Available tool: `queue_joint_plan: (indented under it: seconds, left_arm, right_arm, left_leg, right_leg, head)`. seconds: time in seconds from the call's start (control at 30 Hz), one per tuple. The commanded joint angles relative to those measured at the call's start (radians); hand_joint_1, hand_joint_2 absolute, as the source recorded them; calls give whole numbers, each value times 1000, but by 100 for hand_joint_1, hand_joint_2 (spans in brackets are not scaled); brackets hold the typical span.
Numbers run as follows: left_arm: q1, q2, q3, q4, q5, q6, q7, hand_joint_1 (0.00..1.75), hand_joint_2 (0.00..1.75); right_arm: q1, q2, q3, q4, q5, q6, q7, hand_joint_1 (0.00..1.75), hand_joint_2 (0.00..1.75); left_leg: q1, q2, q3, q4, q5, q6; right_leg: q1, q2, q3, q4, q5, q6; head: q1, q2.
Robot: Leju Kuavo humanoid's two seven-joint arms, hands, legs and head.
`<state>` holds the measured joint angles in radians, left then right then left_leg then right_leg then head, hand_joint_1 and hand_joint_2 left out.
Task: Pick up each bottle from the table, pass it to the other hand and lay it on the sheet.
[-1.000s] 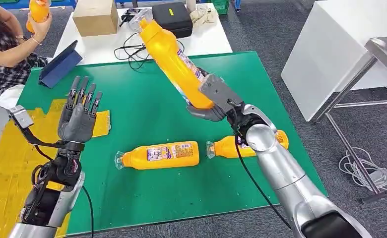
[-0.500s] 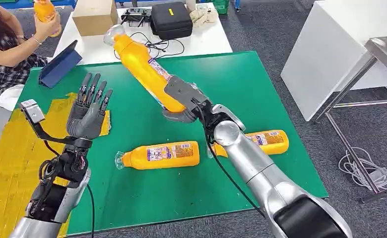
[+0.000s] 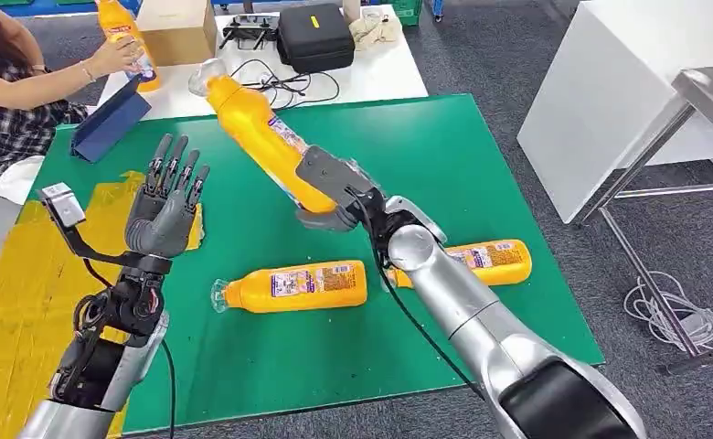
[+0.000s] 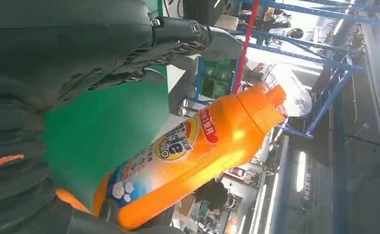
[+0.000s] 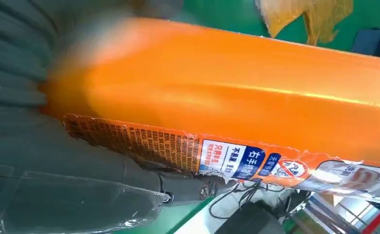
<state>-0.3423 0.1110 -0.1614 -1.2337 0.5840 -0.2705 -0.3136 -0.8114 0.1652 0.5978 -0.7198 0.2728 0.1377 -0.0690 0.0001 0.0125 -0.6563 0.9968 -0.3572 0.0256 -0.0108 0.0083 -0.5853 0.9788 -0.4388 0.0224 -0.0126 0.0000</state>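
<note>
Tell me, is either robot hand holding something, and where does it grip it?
The right robot hand holds an orange bottle by its bottom end, cap pointing up and away. The left robot hand is open and holds nothing.

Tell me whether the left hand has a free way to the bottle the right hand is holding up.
Probably yes. The left hand is raised with fingers spread and nothing in it, and only open air above the green mat lies between it and the held bottle, which the right hand tilts towards it.

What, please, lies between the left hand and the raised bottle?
Head view: nothing but bare green mat lies between the left hand and the raised bottle.
</note>
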Motion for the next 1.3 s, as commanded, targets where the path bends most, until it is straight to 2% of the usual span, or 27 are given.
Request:
queue_joint_plan:
  seconds: [0.03,1.3]
  left_arm:
    - [-45,-6,-21,71,-5,2,2,0,175]
    - [-45,-6,-21,71,-5,2,2,0,175]
  right_arm:
    - [-63,4,15,69,-1,-2,1,175,175]
    - [-63,4,15,69,-1,-2,1,175,175]
  left_leg:
    - [1,-3,2,2,-2,-2]
    - [1,-3,2,2,-2,-2]
  right_leg:
    - [0,-2,3,1,-2,-1]
    - [1,-2,3,2,-2,-1]
  head:
    - [0,0]
    - [0,0]
